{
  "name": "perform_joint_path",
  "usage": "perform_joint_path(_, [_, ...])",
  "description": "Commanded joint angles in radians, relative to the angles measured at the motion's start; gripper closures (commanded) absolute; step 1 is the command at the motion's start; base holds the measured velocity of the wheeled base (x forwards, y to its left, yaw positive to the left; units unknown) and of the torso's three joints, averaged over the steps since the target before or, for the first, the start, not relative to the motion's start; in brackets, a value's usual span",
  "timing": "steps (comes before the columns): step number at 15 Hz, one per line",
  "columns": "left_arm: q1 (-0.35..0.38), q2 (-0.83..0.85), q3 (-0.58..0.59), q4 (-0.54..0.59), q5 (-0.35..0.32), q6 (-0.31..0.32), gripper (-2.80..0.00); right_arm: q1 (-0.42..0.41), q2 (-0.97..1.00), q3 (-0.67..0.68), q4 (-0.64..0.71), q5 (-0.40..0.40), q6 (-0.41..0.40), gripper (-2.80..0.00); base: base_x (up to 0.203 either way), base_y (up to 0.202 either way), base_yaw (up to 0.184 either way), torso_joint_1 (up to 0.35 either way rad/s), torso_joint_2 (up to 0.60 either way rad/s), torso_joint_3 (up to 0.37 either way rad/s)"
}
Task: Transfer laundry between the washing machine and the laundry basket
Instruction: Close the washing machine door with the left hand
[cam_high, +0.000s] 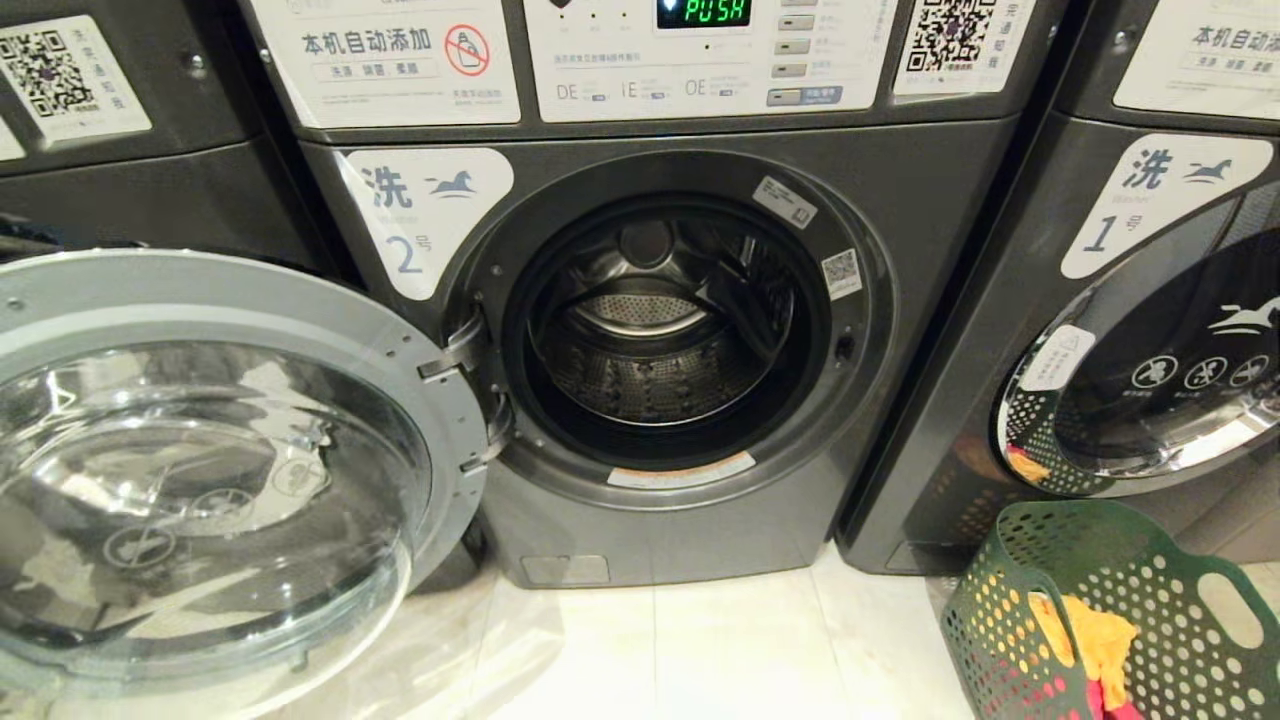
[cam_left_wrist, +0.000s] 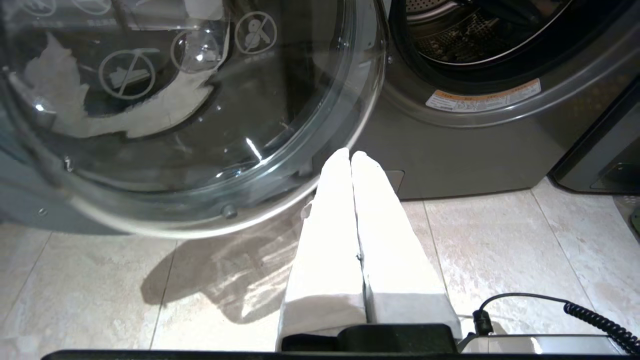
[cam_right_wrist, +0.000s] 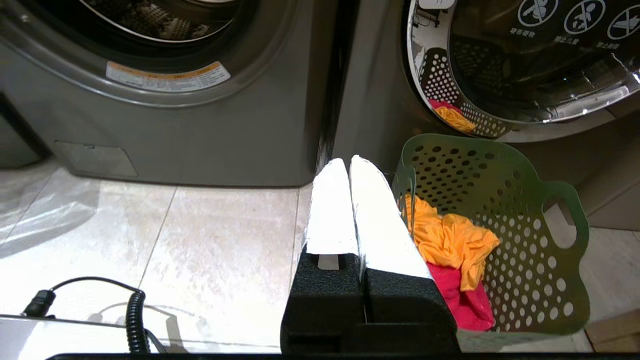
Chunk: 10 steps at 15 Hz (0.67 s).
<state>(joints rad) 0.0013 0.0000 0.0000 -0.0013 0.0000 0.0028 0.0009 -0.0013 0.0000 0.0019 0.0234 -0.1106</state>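
The washing machine (cam_high: 700, 520) is dark grey, with a white label (cam_high: 425, 215) bearing a blue 2. The laundry basket (cam_right_wrist: 505, 200) is green, dotted all over with round holes. Inside, the laundry (cam_right_wrist: 452, 240) is mustard yellow-orange above bright red-pink.

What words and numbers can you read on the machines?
"PUSH": green display of the middle washing machine.
"洗" and "2号": white label beside its open door.
"本机自动添加": sticker above that.
"DE", "IE", "OE": control panel.
"洗" and "1号": label on the right machine.
QR codes, the orange strip and small print: unreadable.
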Motion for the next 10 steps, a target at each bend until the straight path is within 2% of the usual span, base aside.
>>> perform_joint_path(1, [0.0,0.0,0.0,0.0,0.0,0.0,0.0,-0.001,0.001,0.0,0.0,0.001,0.0,0.0,-0.172,0.0,0.004,0.002,0.01,0.002])
perform_joint_path(7, [0.0,0.0,0.0,0.0,0.0,0.0,0.0,-0.001,0.001,0.0,-0.002,0.001,0.006,0.0,-0.146,0.0,-0.001,-0.001,0.0,0.002])
perform_joint_path(10, [0.0,0.0,0.0,0.0,0.0,0.002,0.0,-0.001,0.001,0.0,-0.002,0.001,0.006,0.0,0.0,0.0,0.0,0.0,0.0,0.0])
